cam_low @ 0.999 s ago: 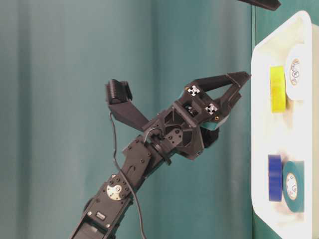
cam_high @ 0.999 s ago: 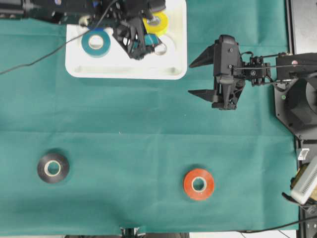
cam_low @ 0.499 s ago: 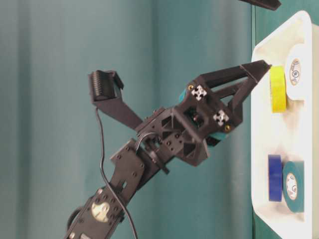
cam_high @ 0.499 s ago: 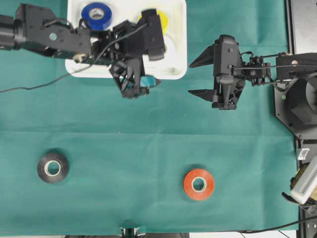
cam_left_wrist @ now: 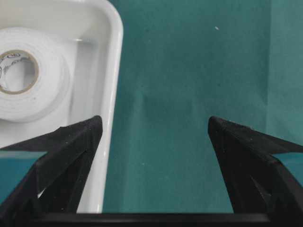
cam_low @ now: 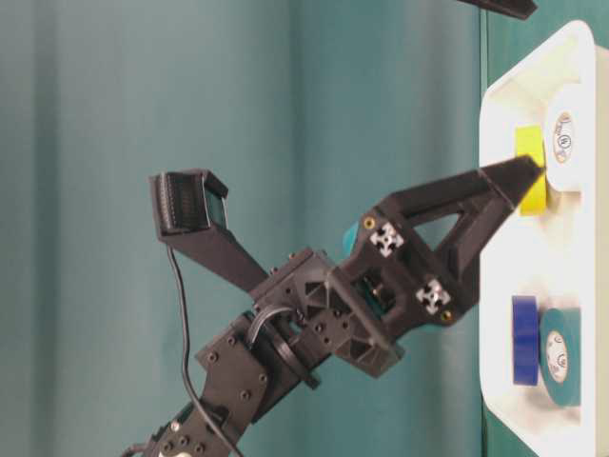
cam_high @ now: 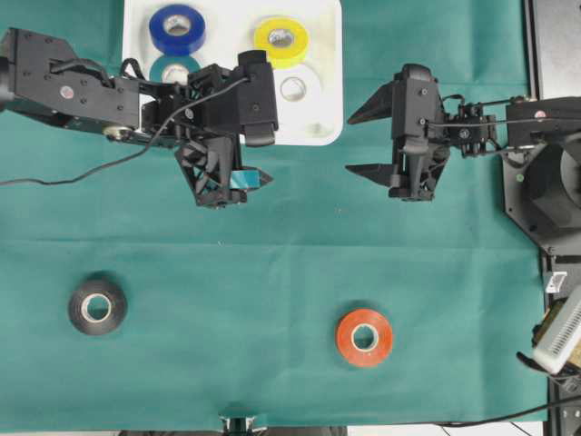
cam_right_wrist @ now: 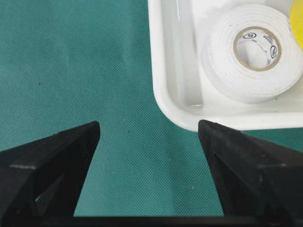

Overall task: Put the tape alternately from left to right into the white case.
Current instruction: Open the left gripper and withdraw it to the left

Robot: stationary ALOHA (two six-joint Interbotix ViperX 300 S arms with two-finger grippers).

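Four rolls sit in the case: blue, teal, yellow and white; black and red lie on the cloth, well apart. My left gripper hangs empty with jaws wide just outside the case, the right gripper spread and empty too. For black, I'd centre over the ring and straddle it squarely before closing. The left arm hides part of teal.
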